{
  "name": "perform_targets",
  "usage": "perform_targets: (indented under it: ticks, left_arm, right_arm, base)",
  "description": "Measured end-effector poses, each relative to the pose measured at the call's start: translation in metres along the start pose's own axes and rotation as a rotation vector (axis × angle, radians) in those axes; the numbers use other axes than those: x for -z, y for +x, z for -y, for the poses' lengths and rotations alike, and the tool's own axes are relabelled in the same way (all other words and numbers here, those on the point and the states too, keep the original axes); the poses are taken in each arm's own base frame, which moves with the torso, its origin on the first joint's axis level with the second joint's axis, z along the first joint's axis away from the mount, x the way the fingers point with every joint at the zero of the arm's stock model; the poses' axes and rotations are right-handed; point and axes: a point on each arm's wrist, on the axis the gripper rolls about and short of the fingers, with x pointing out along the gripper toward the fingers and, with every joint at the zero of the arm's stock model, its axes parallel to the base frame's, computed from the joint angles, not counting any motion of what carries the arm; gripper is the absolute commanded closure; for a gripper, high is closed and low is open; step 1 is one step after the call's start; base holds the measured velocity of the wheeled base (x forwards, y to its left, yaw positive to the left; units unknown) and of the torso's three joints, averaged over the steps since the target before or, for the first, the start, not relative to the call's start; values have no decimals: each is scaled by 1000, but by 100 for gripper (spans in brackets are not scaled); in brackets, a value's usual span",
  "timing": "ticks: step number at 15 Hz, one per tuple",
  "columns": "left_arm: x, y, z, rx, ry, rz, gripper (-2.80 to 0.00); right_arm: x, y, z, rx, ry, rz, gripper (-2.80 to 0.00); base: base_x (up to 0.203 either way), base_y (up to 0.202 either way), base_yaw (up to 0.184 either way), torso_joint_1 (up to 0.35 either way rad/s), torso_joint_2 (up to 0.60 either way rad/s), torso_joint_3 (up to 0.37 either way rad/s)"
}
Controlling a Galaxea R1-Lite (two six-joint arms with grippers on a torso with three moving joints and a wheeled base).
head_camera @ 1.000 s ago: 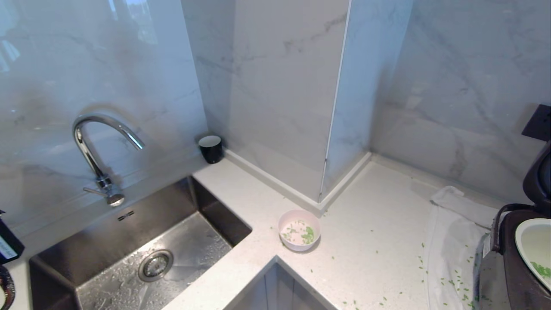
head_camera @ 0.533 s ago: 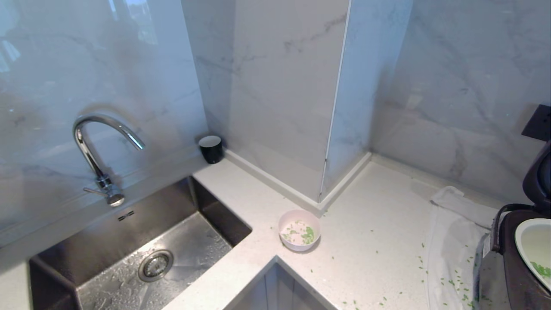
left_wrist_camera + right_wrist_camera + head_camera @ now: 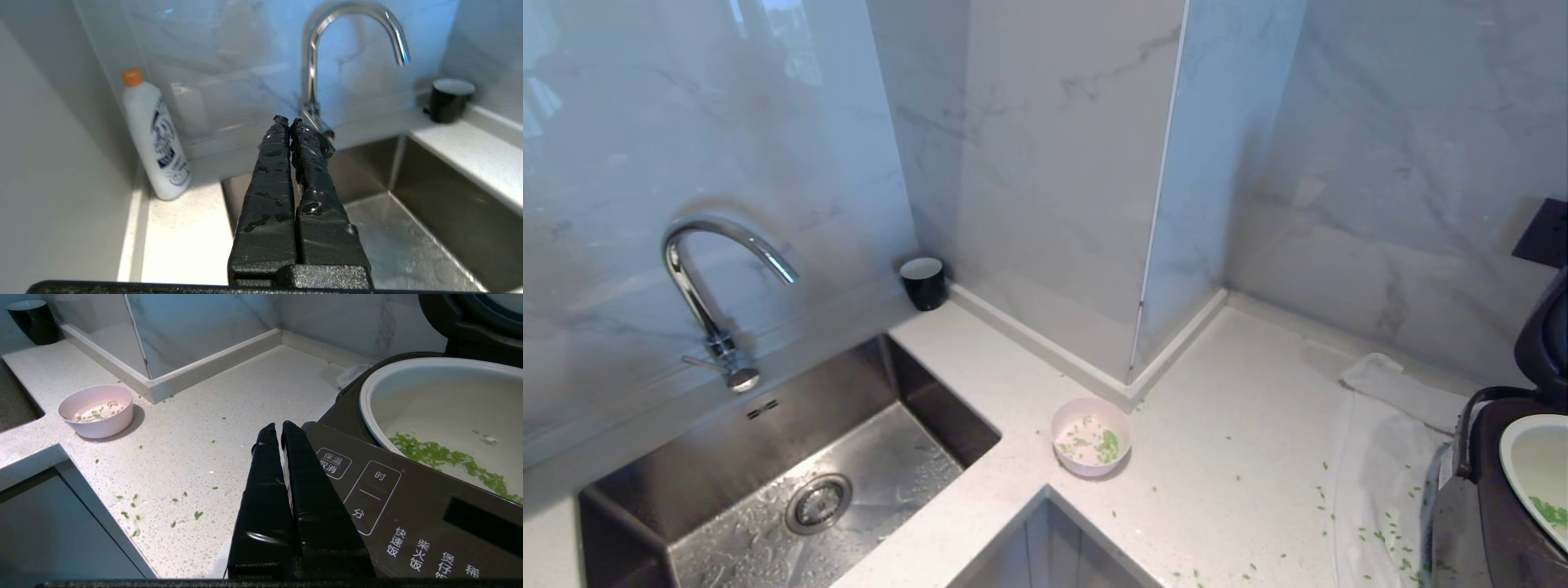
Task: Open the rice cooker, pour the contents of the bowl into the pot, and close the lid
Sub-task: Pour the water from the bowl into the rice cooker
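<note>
Head view has no arms. Bowl (image 3: 1090, 447) sits at the worktop's inner corner, some green bits (image 3: 1107, 444) left inside. Right wrist view: right gripper (image 3: 281, 430) closed, empty, over the cooker (image 3: 408, 506) panel; buttons read 保温/取消, 时/分; lid up, pot (image 3: 443, 412) holds green bits. Left wrist view: left gripper (image 3: 288, 122) closed, empty, above the sink (image 3: 408, 228); bottle (image 3: 153, 134) label unreadable.

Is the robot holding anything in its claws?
No. The left gripper is shut on nothing above the sink; the right gripper is shut and empty beside the rice cooker.
</note>
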Motion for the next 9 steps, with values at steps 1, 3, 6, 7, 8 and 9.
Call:
perform_targets:
  ticks: [1, 3, 6, 7, 8, 9]
  left_arm:
    - [10, -2, 1, 26, 8, -10, 0]
    - [29, -6, 4, 112, 21, -24, 0]
    - [50, -13, 7, 262, 28, -58, 0]
    - [51, -15, 8, 297, 15, -56, 0]
    - [53, -16, 9, 343, 1, -53, 0]
    - [55, -17, 9, 385, -4, -73, 0]
  right_arm:
    - [0, 0, 0, 0, 0, 0, 0]
    - [0, 0, 0, 0, 0, 0, 0]
    - [0, 0, 0, 0, 0, 0, 0]
    - [0, 0, 0, 0, 0, 0, 0]
    - [0, 0, 0, 0, 0, 0, 0]
    - [0, 0, 0, 0, 0, 0, 0]
  base:
    - [0, 0, 0, 0, 0, 0]
    - [0, 0, 0, 0, 0, 0]
    - [0, 0, 0, 0, 0, 0]
    - [0, 0, 0, 0, 0, 0]
    - [0, 0, 0, 0, 0, 0]
    - [0, 0, 0, 0, 0, 0]
